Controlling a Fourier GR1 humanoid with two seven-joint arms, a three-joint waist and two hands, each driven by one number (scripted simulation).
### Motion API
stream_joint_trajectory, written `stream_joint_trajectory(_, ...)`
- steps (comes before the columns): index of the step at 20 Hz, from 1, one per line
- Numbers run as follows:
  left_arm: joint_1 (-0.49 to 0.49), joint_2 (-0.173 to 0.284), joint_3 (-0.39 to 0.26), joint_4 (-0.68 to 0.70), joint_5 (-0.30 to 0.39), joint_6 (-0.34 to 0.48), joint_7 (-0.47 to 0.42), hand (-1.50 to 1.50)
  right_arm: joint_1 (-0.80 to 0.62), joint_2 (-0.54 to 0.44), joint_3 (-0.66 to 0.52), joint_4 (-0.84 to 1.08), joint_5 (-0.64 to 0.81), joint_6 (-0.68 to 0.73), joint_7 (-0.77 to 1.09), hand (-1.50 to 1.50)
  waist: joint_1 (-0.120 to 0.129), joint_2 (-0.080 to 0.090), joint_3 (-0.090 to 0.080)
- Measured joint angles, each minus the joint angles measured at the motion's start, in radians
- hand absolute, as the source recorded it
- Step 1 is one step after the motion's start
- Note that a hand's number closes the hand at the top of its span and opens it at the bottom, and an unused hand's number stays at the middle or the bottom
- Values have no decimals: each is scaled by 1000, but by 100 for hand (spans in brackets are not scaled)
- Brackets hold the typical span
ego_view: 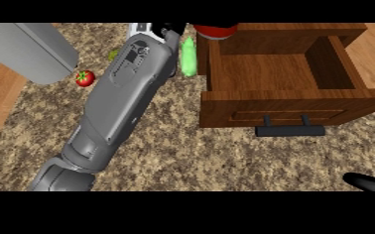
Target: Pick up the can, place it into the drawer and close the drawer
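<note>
The red cylindrical can [215, 30] shows at the top middle of the frame, cut off by the upper edge, just above the back left corner of the open wooden drawer [282, 110]. Whether it rests on anything there cannot be told. The drawer fills the upper right of the frame, pulled out, its brown inner floor bare and a dark bar handle [290, 130] on its front face.

Just left of the can, the left hand [170, 29] appears only as a small black part at the end of its long grey forearm [124, 89], which runs diagonally from the lower left up to the top middle. Its fingers are out of sight, so whether it holds the can cannot be told. A green elongated vegetable [189, 58] lies between the forearm and the drawer's left wall. A small red tomato [85, 78] sits on the speckled stone counter [183, 158] left of the forearm, beside a grey slab-like object [36, 52] at the upper left.

At the lower right corner, a black fingertip of the right hand [360, 181] pokes into the frame; its state cannot be told.
</note>
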Motion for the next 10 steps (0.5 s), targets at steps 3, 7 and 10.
stream_joint_trajectory(3, -80, 0, -12, 59, 21, 29, 21, 150, 4, -7, -11, -13, -11, 3, 7, -150, -9, 2, 0)
stream_joint_trajectory(7, -171, 0, -39, 155, 58, 54, 13, 150, -7, -7, -7, -2, -4, 4, -6, -150, -17, 5, 0)
stream_joint_trajectory(10, -237, -1, -71, 225, 98, 83, 10, 150, -23, -5, 7, -18, 5, -10, 21, -150, -28, 8, 1)
